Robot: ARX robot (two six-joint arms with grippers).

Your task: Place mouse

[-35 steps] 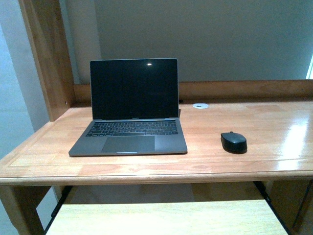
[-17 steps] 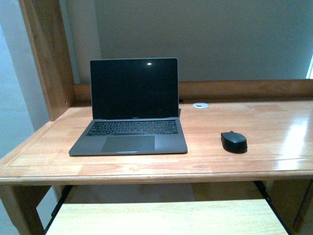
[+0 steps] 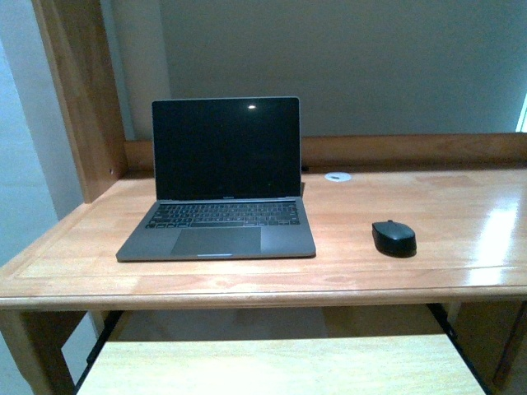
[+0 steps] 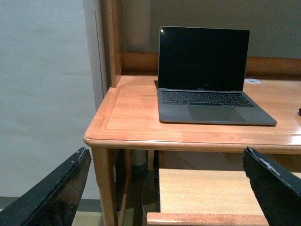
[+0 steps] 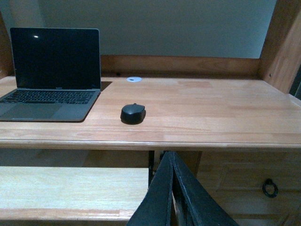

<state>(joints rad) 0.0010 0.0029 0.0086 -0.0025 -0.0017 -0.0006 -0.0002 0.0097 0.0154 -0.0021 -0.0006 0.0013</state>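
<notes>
The small black oval mouse (image 3: 394, 238) lies on the wooden desk (image 3: 395, 276), to the right of the open grey laptop (image 3: 222, 185). It also shows in the right wrist view (image 5: 132, 113), and only its edge shows in the left wrist view (image 4: 299, 112). Neither gripper shows in the front view. My left gripper (image 4: 167, 181) is open and empty, low in front of the desk's left corner. My right gripper (image 5: 172, 162) is shut and empty, below the desk's front edge, short of the mouse.
A white round grommet (image 3: 337, 177) sits at the desk's back. A lighter pull-out shelf (image 3: 280, 366) runs under the desk top. A wooden post (image 3: 78, 90) stands at the back left. A drawer with a ring handle (image 5: 269, 188) is at the lower right.
</notes>
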